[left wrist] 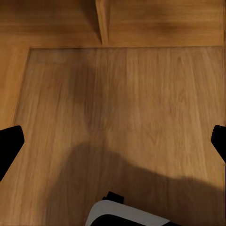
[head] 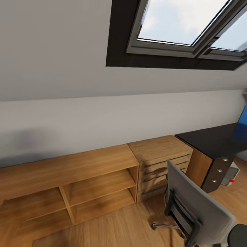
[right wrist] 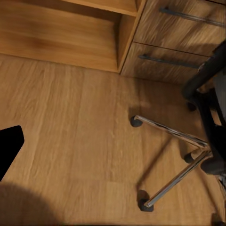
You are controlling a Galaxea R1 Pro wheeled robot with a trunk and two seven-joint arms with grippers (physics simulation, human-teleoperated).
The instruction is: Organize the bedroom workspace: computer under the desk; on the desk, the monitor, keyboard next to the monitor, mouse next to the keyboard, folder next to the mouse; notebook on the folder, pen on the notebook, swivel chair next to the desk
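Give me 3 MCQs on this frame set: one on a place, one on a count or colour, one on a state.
1. Where does the swivel chair stand?
A. On the wooden floor before the light wooden drawer chest
B. On the desk
C. Inside the open shelf unit

2. How many round silver knobs show on the desk drawer unit?
A. One
B. Three
C. Six

3. What state are the chest's drawers in?
A. All pulled out
B. Removed
C. All closed

Answers:
1 A: the head view shows the chair's backrest in front of the chest, and the right wrist view shows its casters on the floor.
2 B: three knobs run down the dark drawer front.
3 C: the drawer fronts sit flush, handles in line.
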